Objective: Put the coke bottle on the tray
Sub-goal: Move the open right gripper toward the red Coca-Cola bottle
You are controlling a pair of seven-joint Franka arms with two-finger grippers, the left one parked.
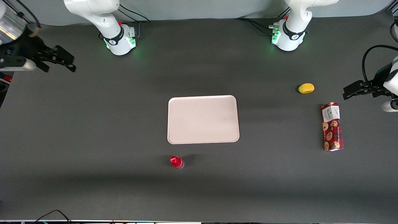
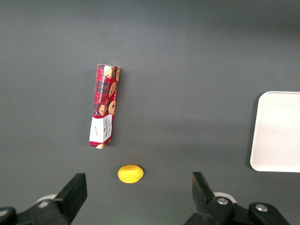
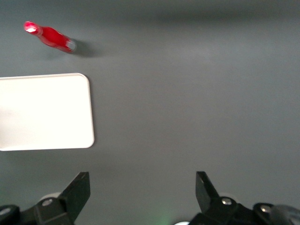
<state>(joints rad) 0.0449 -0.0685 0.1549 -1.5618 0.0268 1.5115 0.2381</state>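
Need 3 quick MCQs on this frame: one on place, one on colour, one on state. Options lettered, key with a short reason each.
1. Where does the coke bottle stand?
A. on the tray
B. on the table, nearer the front camera than the tray
C. beside the lemon

2. What colour is the bottle's cap?
A. red
B. blue
C. white

3. The gripper is:
A. shut on the bottle
B. open, high at the working arm's end
C. resting on the tray

Key: B, the bottle stands off the tray's rim; A, the cap is red; B, fingers spread, nothing held.

Hand [image 1: 67, 62] open, bare table btwn it & coke bottle [image 1: 177, 162].
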